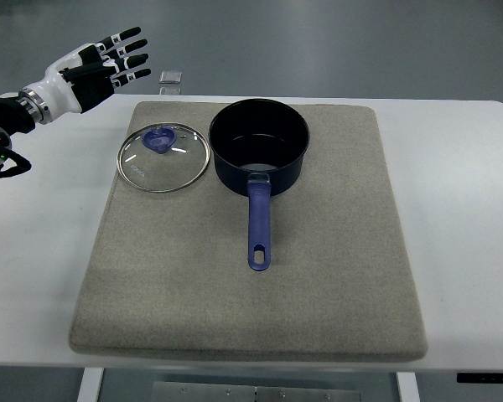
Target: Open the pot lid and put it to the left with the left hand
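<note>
Lid [163, 158]: flat on mat [318, 293], near its left edge, just beside pot [259, 142].
Left hand [101, 63]: fingers spread, empty, above desk [469, 209] corner, apart from lid.

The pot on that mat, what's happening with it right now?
The pot sits open on the grey mat, its purple handle pointing toward the camera. The glass lid is already off and lies flat on the mat just to the pot's left, apart from it. The robot's left hand is up at the top-left corner, off the mat, fingers spread and holding nothing. The right arm isn't in view.
</note>
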Robot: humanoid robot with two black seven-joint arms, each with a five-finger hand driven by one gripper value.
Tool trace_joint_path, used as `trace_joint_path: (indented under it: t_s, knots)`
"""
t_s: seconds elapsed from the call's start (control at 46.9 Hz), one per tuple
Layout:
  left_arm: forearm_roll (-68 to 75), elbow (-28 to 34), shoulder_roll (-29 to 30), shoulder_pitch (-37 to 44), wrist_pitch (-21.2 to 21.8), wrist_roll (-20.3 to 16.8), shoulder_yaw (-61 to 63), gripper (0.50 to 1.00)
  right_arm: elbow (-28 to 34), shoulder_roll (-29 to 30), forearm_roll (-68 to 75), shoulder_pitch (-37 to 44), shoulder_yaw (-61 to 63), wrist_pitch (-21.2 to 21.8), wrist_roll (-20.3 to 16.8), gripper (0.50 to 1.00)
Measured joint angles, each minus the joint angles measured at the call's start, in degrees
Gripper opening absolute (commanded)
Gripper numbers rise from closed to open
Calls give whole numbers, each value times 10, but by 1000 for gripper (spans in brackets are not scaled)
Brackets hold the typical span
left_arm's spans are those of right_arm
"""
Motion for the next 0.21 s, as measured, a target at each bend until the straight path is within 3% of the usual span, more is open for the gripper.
trace_joint_path:
  t_s: [0.213]
  knots:
    - [0, 1, 0, 1, 0, 0, 0, 992, 5, 0, 1, 0, 0, -2, -1, 917]
